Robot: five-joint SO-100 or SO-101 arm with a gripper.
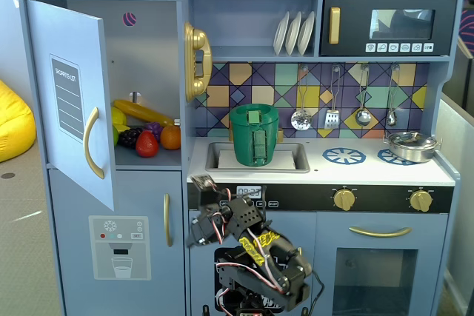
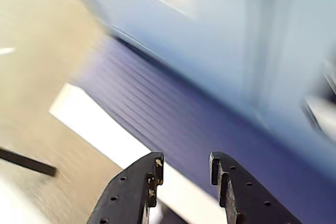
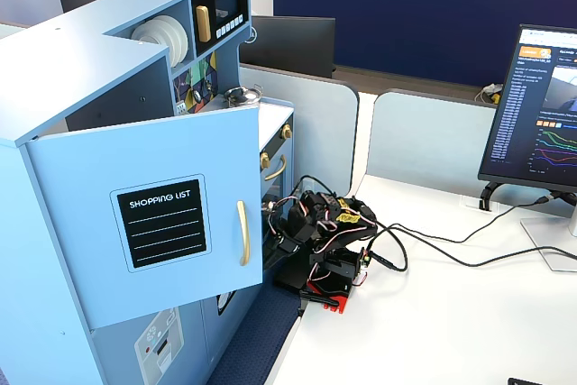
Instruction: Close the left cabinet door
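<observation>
The left cabinet door [image 1: 70,42] [image 3: 81,250] is a light-blue panel with a black "SHOPPING LIST" label [image 3: 162,223] and a curved gold handle [image 1: 90,143] [image 3: 242,233]. It stands swung wide open, away from the cabinet front. My gripper [image 1: 196,234] [image 3: 278,242] sits low in front of the kitchen, right of the door and below its handle, touching nothing. In the wrist view the gripper [image 2: 184,163] is open, its black fingers [image 2: 142,182] apart with nothing between them. That view is blurred and shows floor, a purple mat and blue cabinet.
Toy fruit [image 1: 144,137] lies in the open compartment. A gold phone [image 1: 196,61] hangs beside it, and a green pot [image 1: 254,135] sits in the sink. Below is the dispenser door [image 1: 118,246]. A monitor [image 3: 541,114] and cables [image 3: 433,241] are on the white desk.
</observation>
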